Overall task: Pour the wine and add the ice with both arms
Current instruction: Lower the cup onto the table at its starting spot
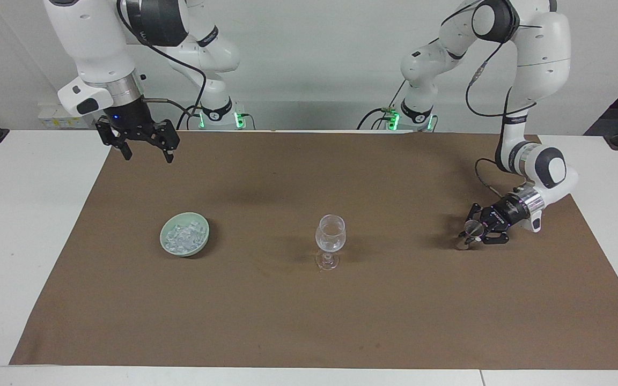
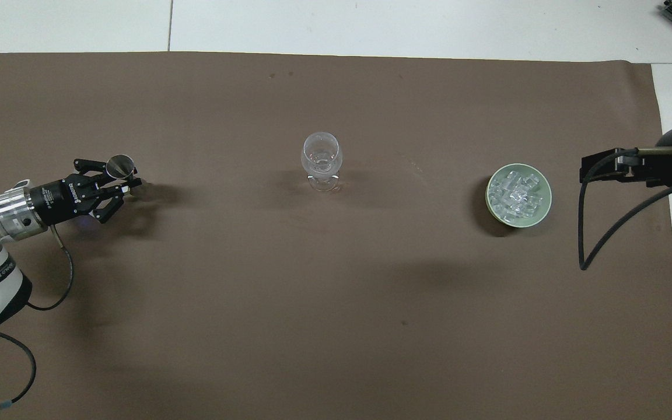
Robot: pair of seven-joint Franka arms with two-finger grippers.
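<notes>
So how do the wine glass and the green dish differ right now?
The wine glass stands tall on a stem and foot; the green dish sits low and wide on the brown mat. The glass is clear, the dish opaque pale green. The dish is heaped with ice; no chunks show in the glass. The glass is mid-table, the dish toward the right arm's end. No pincer touches either.
</notes>
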